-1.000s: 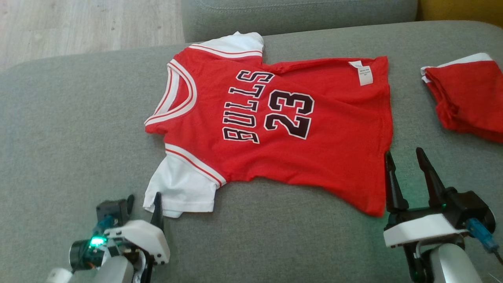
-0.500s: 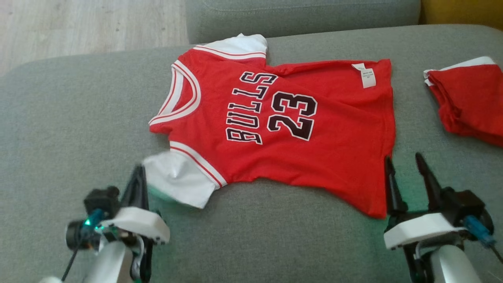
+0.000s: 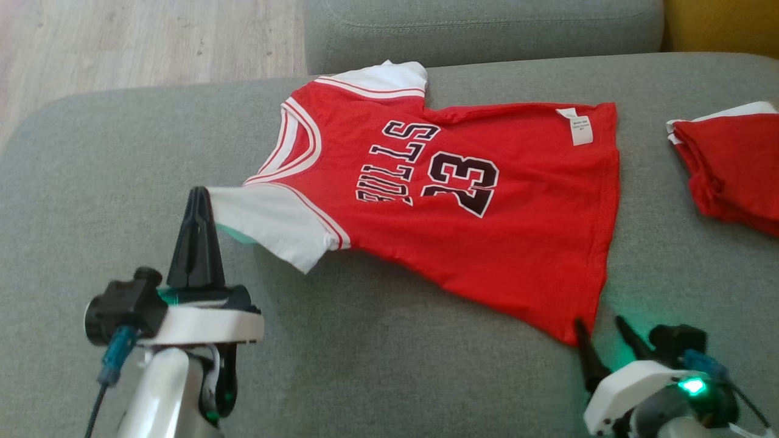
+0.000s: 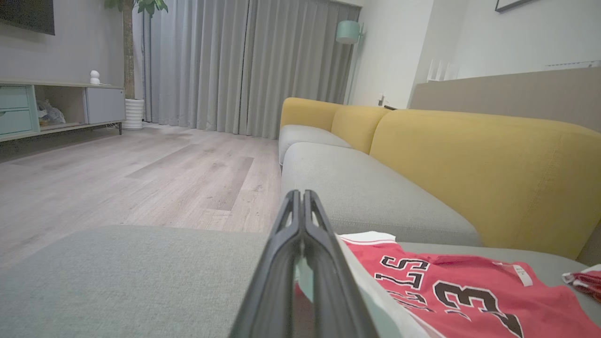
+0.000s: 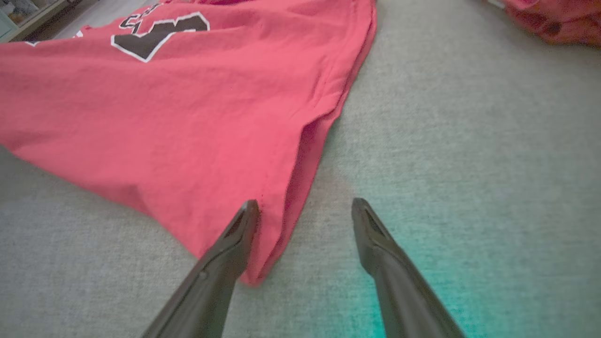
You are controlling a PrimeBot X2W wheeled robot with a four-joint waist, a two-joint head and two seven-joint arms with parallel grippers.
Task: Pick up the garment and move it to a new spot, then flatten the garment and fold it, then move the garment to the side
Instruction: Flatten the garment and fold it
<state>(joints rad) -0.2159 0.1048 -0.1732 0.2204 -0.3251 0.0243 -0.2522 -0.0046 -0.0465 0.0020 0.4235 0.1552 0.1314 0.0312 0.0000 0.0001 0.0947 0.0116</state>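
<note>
The jersey [image 3: 487, 243] lay spread on the grey sofa seat [image 3: 389, 365], its long axis running across me, collar to my left and hem to my right. My left gripper [image 3: 198, 193] was clenched on the near white sleeve [image 3: 268, 222]. My right gripper [image 3: 599, 325], jaws spread, straddled the near hem corner. A folded red garment [image 3: 730, 164] lay apart on the right, no obstacle in my judgement.

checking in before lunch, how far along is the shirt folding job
Looks done: the jersey lies mostly spread on the sofa cushion, not yet folded. In hand: the left gripper has its fingers shut on the white sleeve, holding it raised; the right gripper hangs open at the bottom hem corner. Left: the fold itself, then setting the jersey aside, perhaps near the folded red garment.
</note>
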